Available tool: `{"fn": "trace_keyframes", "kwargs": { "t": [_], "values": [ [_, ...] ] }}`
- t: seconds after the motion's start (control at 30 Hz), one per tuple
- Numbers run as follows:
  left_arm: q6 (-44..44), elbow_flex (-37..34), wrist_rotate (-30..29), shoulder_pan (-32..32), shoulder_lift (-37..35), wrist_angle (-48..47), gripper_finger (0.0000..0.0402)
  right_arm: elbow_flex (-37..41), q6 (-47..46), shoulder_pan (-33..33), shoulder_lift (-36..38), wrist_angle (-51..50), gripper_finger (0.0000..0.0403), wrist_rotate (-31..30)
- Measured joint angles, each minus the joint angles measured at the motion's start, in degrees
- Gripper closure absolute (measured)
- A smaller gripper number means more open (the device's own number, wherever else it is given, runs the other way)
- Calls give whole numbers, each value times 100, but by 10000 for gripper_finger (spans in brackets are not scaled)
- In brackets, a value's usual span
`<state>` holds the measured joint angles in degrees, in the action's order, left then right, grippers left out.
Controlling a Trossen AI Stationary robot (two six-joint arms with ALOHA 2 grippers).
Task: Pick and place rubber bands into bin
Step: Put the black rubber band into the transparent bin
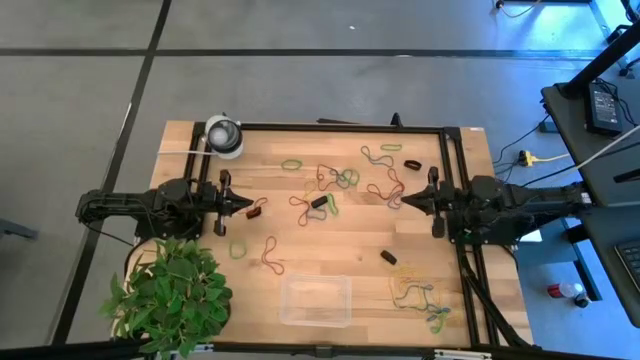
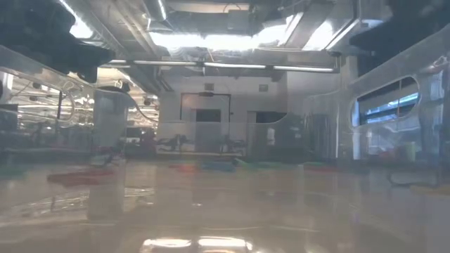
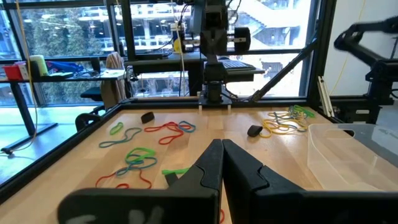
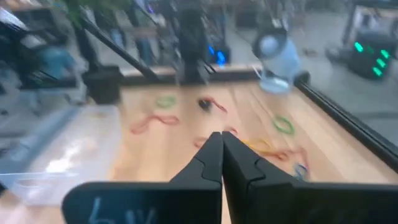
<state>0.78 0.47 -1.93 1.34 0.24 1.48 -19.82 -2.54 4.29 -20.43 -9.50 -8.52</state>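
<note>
End effectors, left and right, both pinched closed, empty; rubber bands scattered between; bin nearby.

My table is pale wood with a straight grain, framed in black. The bands strewn on it are red, green, yellow, blue and black; a yellow, blue and green tangle lies at one corner. The bin is clear. My left tool and right tool are both black. The plant is bright green, and the round thing white and grey.
</note>
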Motion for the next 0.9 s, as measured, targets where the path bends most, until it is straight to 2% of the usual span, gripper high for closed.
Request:
{"fn": "trace_keyframes", "kwargs": {
  "t": [0.17,0.27,0.37,0.47,0.6,0.73,0.9],
  "values": [
    [0,0,0,2,0,0,398,-1234,-189,0,-1824,-643,401,-616],
    [0,0,0,2,0,0,398,-2128,-1068,0,-2914,-1619,401,-692],
    [0,-2,0,2,0,0,398,-3018,-2069,16,-3870,-3017,401,-689],
    [0,0,0,2,0,0,398,-3606,-2994,181,-4643,-4141,399,-698],
    [0,0,0,2,-1,0,397,-3907,-4253,611,-5265,-4786,388,-691],
    [0,0,0,1,0,0,398,-3874,-5477,1079,-5590,-4837,374,-688],
    [0,-2,0,2,-1,0,398,-3761,-6339,1447,-5955,-4814,342,-615]
  ]
}}
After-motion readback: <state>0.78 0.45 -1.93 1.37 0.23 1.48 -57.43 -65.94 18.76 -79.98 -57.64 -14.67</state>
